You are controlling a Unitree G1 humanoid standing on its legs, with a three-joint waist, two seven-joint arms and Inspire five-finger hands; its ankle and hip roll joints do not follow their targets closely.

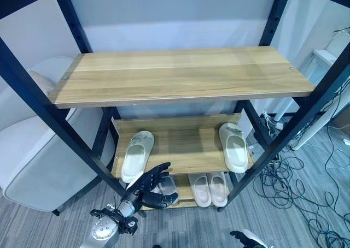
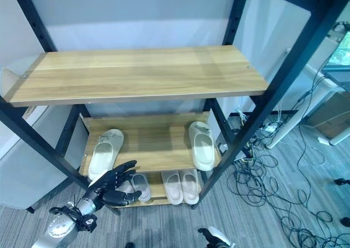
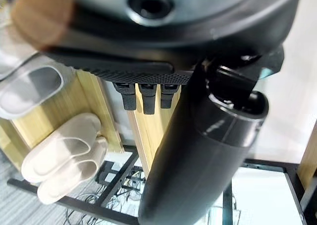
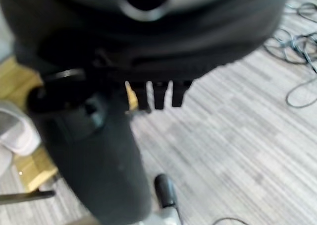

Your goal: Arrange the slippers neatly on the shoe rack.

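The left hand (image 1: pixel 146 188) hangs with its fingers spread and relaxed, holding nothing, at the rack's (image 1: pixel 33 98) front left corner by the bottom shelf. The right hand (image 1: pixel 247 238) is low at the view's edge; its fingers cannot be told. Two slippers (image 1: pixel 136 154) (image 1: pixel 235 147) lie well apart on the middle shelf (image 1: pixel 186 144); a pair (image 1: pixel 209 188) lies side by side on the bottom shelf.

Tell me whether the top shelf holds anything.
Empty. The top shelf shows bare wood edge to edge; the slippers sit on the shelves below it.
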